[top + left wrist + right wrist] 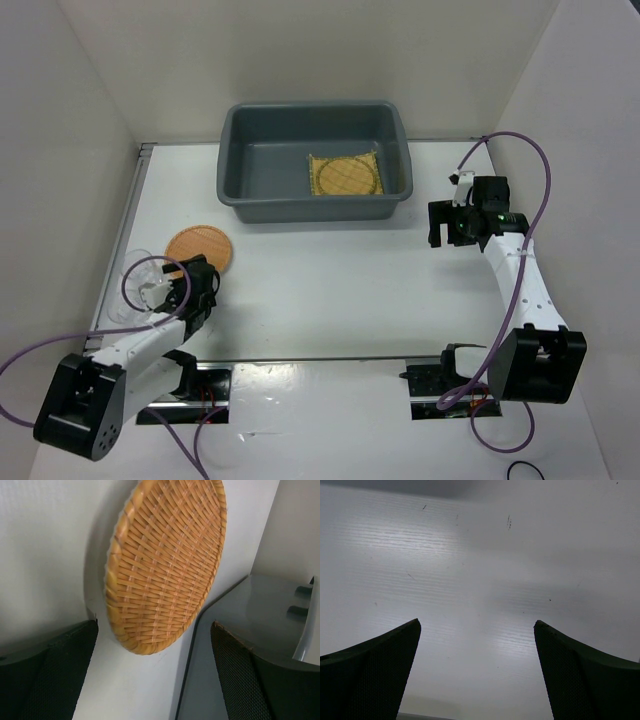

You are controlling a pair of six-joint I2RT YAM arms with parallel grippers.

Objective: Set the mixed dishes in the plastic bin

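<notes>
At the lower left of the top view, our left end effector (188, 275) hangs spread wide, gripping nothing, with the clear cups (133, 285) just beside it. Just beyond it the round orange-brown mat (198, 247) lies flat on the table (330, 290). We judge it light, thin and fairly stiff, best pinched at its braided edge. At mid-right, our right end effector (440, 222) is likewise spread and empty. Farthest, the plastic bin (300, 208) already holds the yellow mats (345, 175).

Your left arm (140, 348) and right arm (522, 285), white shells between blocky black joint housings, a purple cable (551, 185) looping off each, a small green light (497, 213) on the right wrist, left gripper (154, 624) and right gripper (477, 622) with dark fingers (375, 680) faced in fine mesh.
</notes>
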